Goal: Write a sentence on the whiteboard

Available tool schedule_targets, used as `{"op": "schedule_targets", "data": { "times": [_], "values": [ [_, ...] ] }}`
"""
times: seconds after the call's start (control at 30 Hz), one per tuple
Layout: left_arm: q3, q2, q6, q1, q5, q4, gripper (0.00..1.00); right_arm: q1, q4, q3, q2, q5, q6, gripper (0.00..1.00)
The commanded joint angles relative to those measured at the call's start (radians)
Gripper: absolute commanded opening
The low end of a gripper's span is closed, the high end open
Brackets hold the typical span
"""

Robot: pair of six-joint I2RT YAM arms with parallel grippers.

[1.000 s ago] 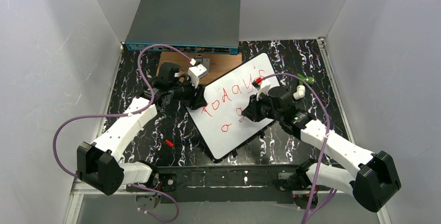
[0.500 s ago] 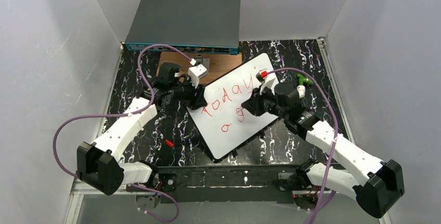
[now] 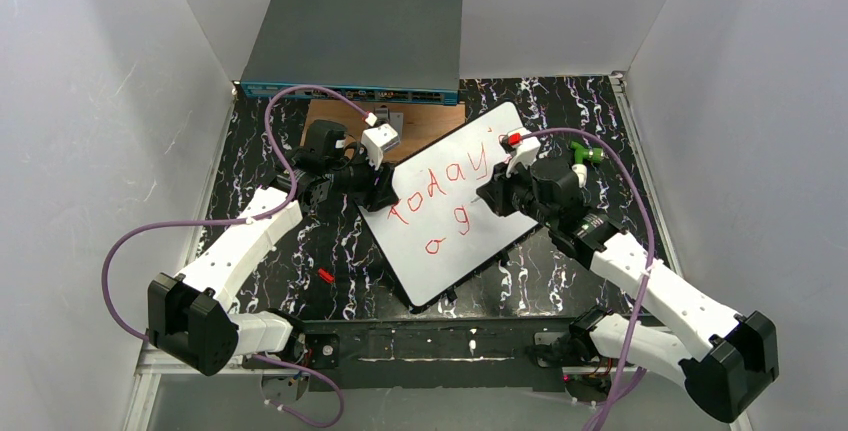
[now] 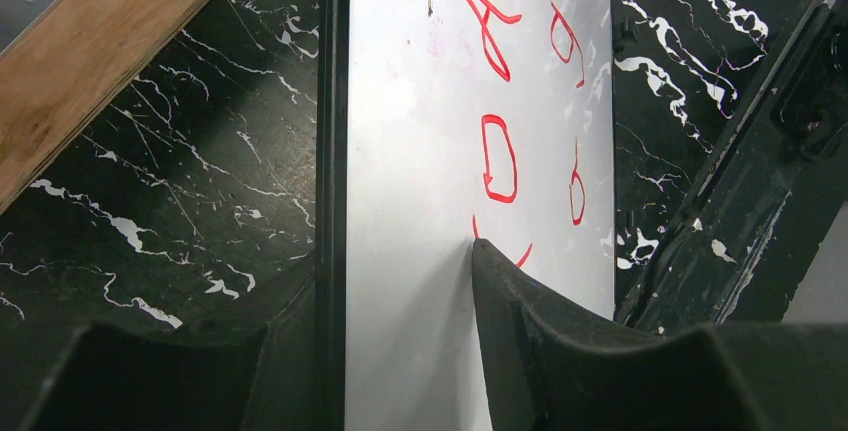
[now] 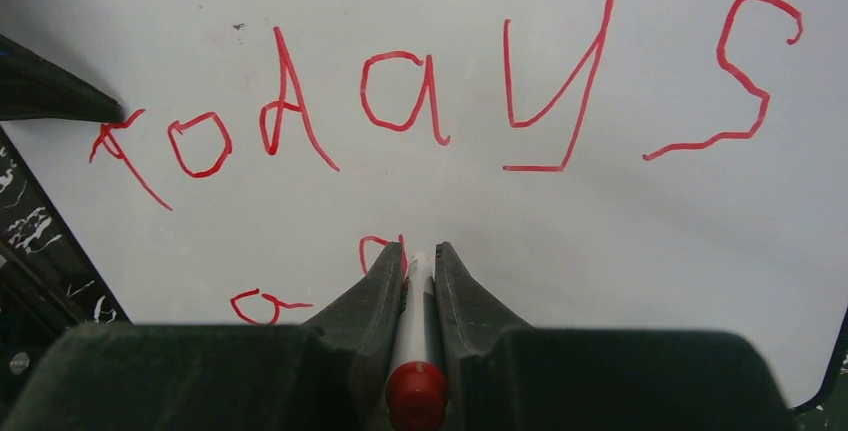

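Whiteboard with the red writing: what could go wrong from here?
The left jaws pinch the whiteboard at one edge only, so writing pressure might swivel it and skew the line. The right jaws, shut on the marker, sit right beside the red letters and could smear them.

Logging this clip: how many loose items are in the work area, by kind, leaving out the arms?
whiteboard: 1
red marker: 1
grey switch box: 1
wooden board: 1
small red piece on the tabletop: 1
green-and-white piece on the tabletop: 1
Total: 6
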Motion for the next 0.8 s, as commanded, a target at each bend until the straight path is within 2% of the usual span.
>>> {"op": "schedule_targets", "data": {
  "times": [0.0, 0.77],
  "values": [
    [-0.001, -0.022, 0.097, -0.029, 0.032, -0.059, 0.00, -0.019, 0.029, 0.030, 0.012, 0.033, -0.030, 0.01],
    [-0.003, -0.035, 0.099, -0.029, 0.031, -0.065, 0.00, -0.042, 0.040, 0.026, 0.057, -0.002, -0.036, 0.01]
  ]
}}
